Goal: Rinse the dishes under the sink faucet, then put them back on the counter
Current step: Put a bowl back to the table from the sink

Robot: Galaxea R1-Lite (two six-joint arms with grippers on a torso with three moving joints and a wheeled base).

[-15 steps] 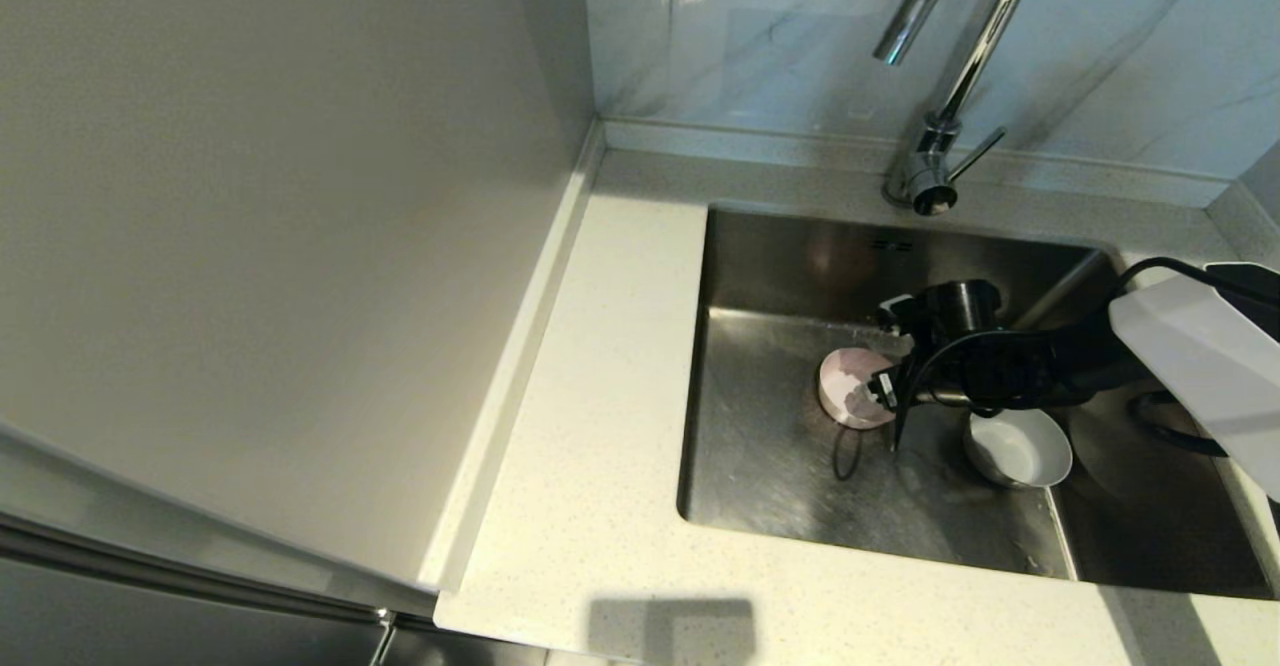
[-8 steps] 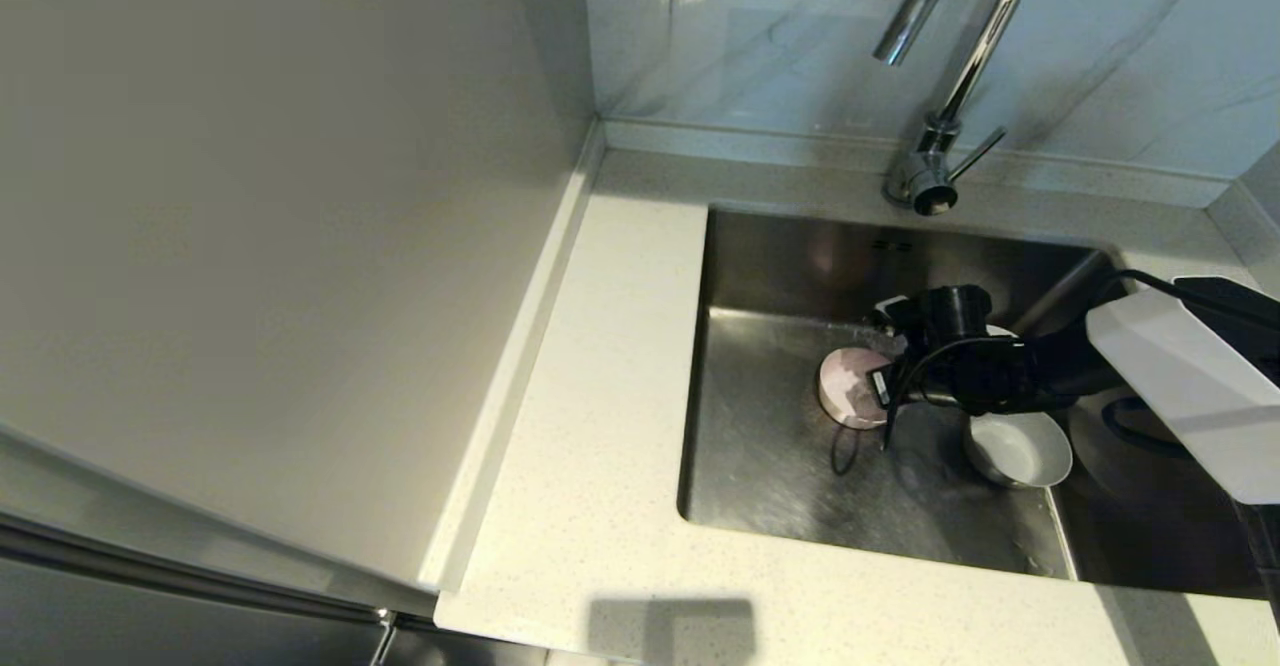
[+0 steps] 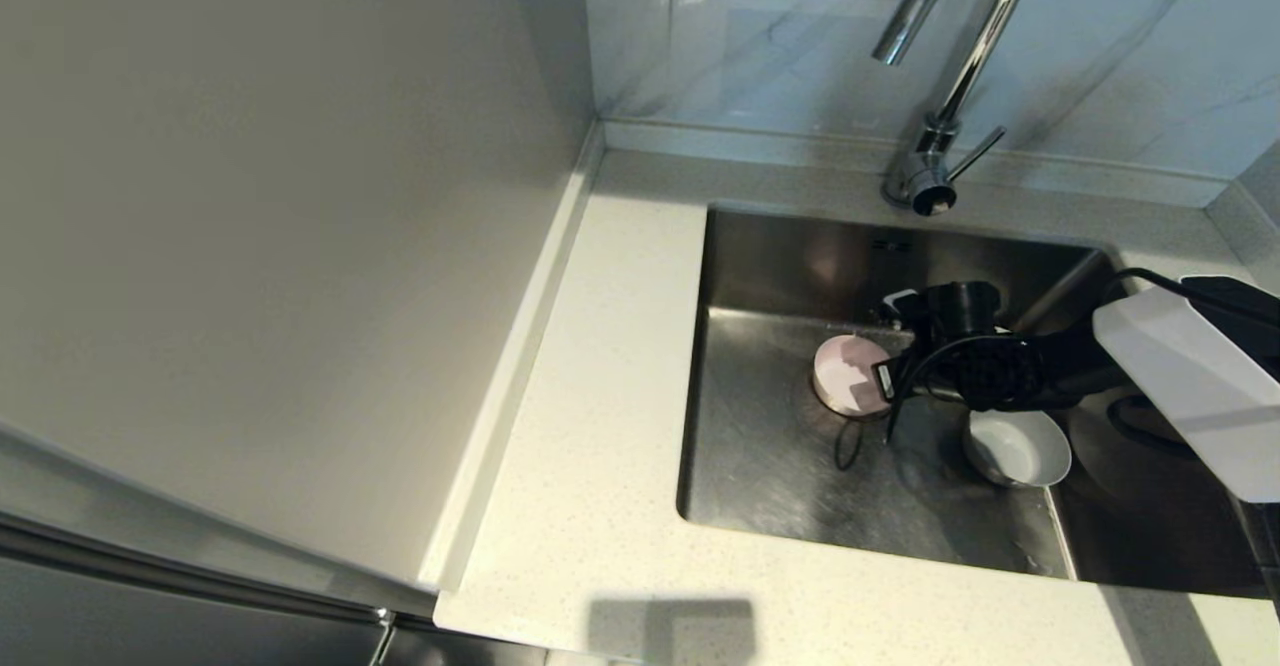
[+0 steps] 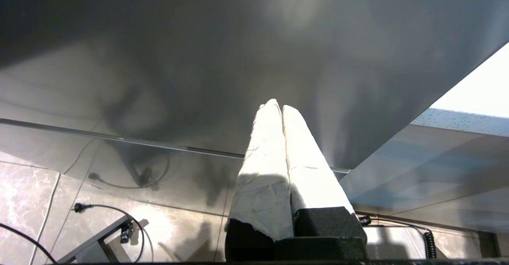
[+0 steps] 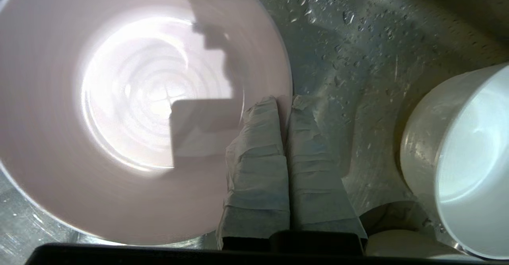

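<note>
My right gripper (image 3: pixel 880 383) is down in the steel sink (image 3: pixel 770 466), shut on the rim of the pale pink bowl (image 3: pixel 848 374). In the right wrist view one finger lies inside the pink bowl (image 5: pixel 139 110) and one outside, gripper (image 5: pixel 285 100) pinching its wall. The bowl is tilted just above the wet sink floor. A white bowl (image 3: pixel 1017 448) stands upright beside it, white bowl (image 5: pixel 465 165). The second white bowl is not clearly seen. The chrome faucet (image 3: pixel 950 76) rises behind the sink; no water runs. My left gripper (image 4: pixel 281 106) is parked below the counter, shut on nothing.
The off-white speckled counter (image 3: pixel 600 396) runs along the sink's left and front. A tall pale panel (image 3: pixel 280 246) stands at the left. A black cable (image 3: pixel 848 446) dangles from my right wrist into the sink. A pale rounded edge (image 5: pixel 397 251) shows near the wrist.
My right gripper has shifted slightly toward the back left of the sink with the pink bowl, and the bowl's opening has turned more upward. The white bowl has stayed put.
</note>
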